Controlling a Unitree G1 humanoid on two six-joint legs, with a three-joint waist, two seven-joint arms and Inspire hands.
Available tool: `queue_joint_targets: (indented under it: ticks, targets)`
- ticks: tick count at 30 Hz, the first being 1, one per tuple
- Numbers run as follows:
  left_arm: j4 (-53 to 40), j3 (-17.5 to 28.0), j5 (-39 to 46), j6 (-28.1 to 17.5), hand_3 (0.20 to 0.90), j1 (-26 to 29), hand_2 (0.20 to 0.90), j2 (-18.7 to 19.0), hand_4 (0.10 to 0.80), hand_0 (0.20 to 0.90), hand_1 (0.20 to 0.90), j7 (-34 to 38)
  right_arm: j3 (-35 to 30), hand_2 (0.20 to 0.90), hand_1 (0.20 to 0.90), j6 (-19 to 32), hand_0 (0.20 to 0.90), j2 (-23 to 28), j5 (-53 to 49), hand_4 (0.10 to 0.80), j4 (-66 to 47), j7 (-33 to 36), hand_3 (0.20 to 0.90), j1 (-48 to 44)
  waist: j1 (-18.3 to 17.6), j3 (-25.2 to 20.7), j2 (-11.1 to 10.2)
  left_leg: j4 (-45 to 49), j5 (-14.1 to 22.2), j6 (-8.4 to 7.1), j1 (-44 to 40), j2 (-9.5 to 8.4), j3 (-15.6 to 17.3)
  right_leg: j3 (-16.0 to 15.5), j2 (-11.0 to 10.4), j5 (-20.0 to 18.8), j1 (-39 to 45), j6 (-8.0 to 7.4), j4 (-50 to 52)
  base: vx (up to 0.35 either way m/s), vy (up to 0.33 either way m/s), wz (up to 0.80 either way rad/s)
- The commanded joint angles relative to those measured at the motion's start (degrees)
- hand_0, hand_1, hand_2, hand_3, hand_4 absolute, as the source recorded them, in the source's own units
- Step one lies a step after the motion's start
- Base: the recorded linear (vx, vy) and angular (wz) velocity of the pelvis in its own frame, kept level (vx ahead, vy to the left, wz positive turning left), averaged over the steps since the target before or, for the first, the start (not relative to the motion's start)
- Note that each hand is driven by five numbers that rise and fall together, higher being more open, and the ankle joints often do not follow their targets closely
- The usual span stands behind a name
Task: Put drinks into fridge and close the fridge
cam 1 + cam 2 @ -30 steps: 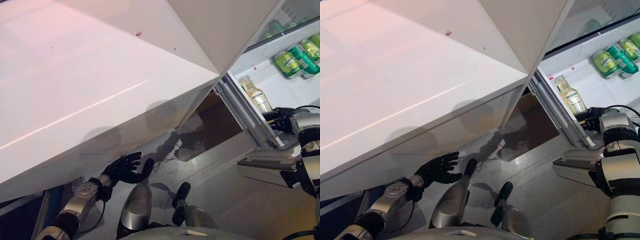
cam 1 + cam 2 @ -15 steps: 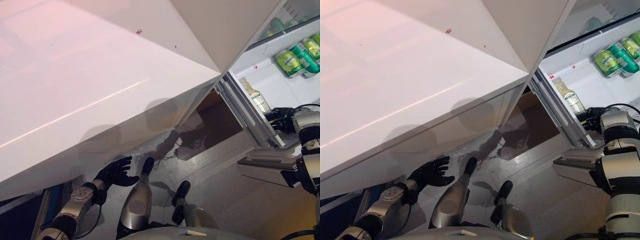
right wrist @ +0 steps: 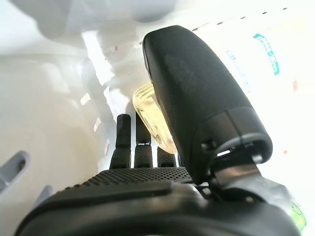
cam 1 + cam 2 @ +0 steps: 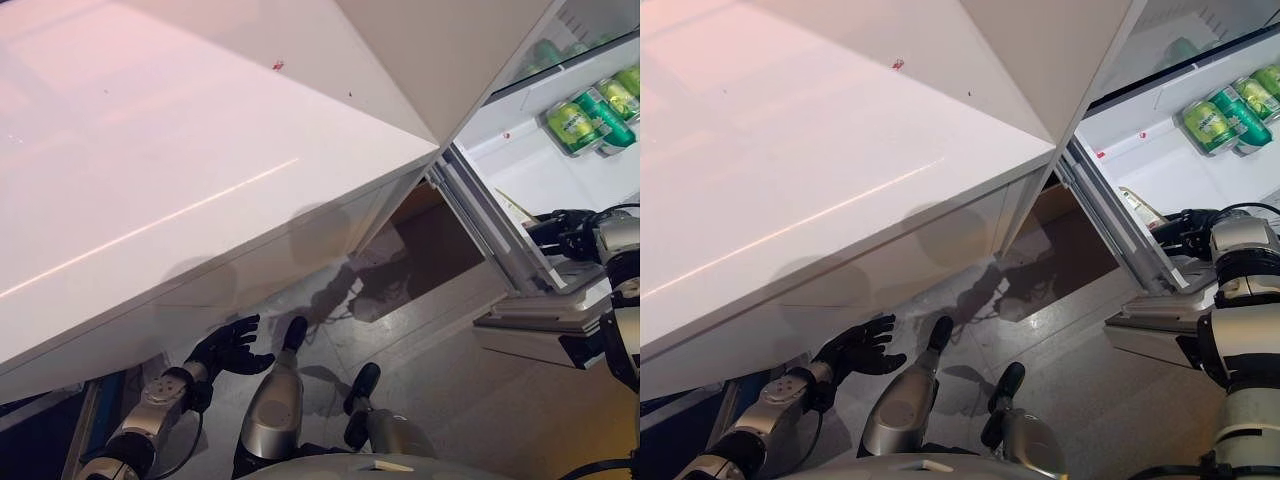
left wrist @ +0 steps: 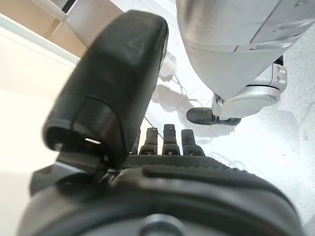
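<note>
A pale yellow clear plastic bottle [image 3: 147, 115], mostly hidden behind the fridge drawer's side wall, is being let go between the opened thumb and fingers of the right hand [image 4: 1188, 228] inside the open white fridge [image 4: 520, 150]. Green cans [image 4: 585, 118] are seen in the same drawer, partly cut off. The left hand [image 4: 232, 348] is held low over the floor with fingers spread, holding nothing.

Bright indoor light falls on the white counter [image 4: 200, 150], where a thin streak of glare runs slantwise across it with a faint pink wash above. The fridge interior [image 4: 1180, 150] is the brightest part, nearly bleached out in the right wrist view. Soft shadows lie on the glossy floor [image 4: 430, 330] beside the counter, with pale reflections. Both wrist views show their dark near parts blurred.
</note>
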State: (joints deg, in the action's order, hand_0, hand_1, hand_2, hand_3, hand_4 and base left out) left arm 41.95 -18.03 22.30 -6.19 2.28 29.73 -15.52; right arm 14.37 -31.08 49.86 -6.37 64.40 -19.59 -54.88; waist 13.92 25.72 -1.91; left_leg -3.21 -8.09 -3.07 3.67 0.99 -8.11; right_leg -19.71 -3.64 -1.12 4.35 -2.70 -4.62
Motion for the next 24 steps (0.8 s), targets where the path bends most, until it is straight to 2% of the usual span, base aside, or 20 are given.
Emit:
queue_joint_targets:
  ticks: [1, 8, 14, 17, 19, 20, 24]
  targets:
    - [0.09, 1.73, -2.10, -0.54, 0.900, -3.21, 0.900, -0.78, 0.800, 0.900, 0.900, 0.04, 5.56, 0.900, 0.900, 0.92, 0.900, 11.62, -0.68, 0.800, -5.09, 0.68, 0.900, -3.36, -1.82, -2.77, -0.95, 5.36, 8.92, 3.51, -0.43, -3.11, 5.76, 1.90, 2.24, 5.75, -4.85, 2.39, 11.26, -0.061, 0.036, -0.03]
    - [6.99, 5.20, -6.03, 2.46, 0.900, -3.51, 0.900, -3.11, 0.800, 0.900, 0.900, 2.54, 5.01, 0.900, 0.900, 4.84, 0.900, 15.87, -4.86, 0.800, -12.30, 0.31, 0.900, -3.08, -4.15, -8.84, -4.09, 4.93, 10.19, 3.94, -3.52, -3.63, 6.07, 3.81, 2.40, 6.05, -2.72, 1.93, 10.72, -0.038, 0.023, -0.11]
    - [12.04, 7.03, -8.28, 4.16, 0.900, -3.79, 0.900, -4.76, 0.800, 0.900, 0.900, 2.81, 2.87, 0.900, 0.900, 4.93, 0.900, 19.49, -11.85, 0.800, -21.49, 5.14, 0.900, -3.70, -7.01, -14.05, -4.46, 5.85, 11.94, 4.34, -5.86, -4.21, 7.39, 6.66, 2.57, 6.71, -1.22, 1.68, 10.96, 0.008, 0.065, -0.27]
    - [13.22, 7.10, -9.31, 4.19, 0.900, -3.73, 0.900, -5.21, 0.800, 0.900, 0.900, 2.46, -1.35, 0.900, 0.900, 4.84, 0.900, 20.31, -15.57, 0.800, -25.62, 8.75, 0.900, -0.73, -8.50, -16.04, -4.27, 6.16, 12.79, 4.50, -6.97, -4.31, 8.41, 8.17, 2.68, 6.82, -0.60, 1.48, 10.79, 0.020, 0.037, -0.34]
    - [13.67, 7.16, -9.61, 4.08, 0.900, -3.52, 0.900, -5.75, 0.800, 0.900, 0.900, 1.97, -7.06, 0.900, 0.900, 6.33, 0.900, 20.15, -19.69, 0.800, -28.20, 14.56, 0.900, 3.76, -9.91, -17.39, -3.88, 6.35, 13.73, 4.65, -8.01, -4.28, 9.37, 9.34, 2.80, 6.99, -0.17, 1.22, 10.71, 0.033, 0.017, -0.34]
    - [13.62, 7.07, -9.71, 4.07, 0.900, -3.54, 0.900, -5.72, 0.800, 0.900, 0.900, 1.91, -7.96, 0.900, 0.900, 6.48, 0.900, 20.06, -20.47, 0.800, -28.50, 15.36, 0.900, 4.62, -9.91, -17.50, -3.90, 6.40, 13.83, 4.67, -8.10, -4.26, 9.48, 9.48, 2.81, 7.01, -0.13, 1.19, 10.73, 0.050, 0.004, -0.18]
    - [14.16, 5.89, -11.00, 4.10, 0.900, -3.51, 0.900, -6.26, 0.800, 0.900, 0.900, 1.48, -17.45, 0.900, 0.900, 9.45, 0.900, 17.06, -29.54, 0.800, -31.76, 25.39, 0.900, 11.99, -11.28, -18.76, -3.25, 7.58, 15.30, 4.99, -8.79, -4.09, 10.64, 10.99, 2.67, 7.67, -0.02, 0.90, 11.65, 0.071, -0.009, -0.24]
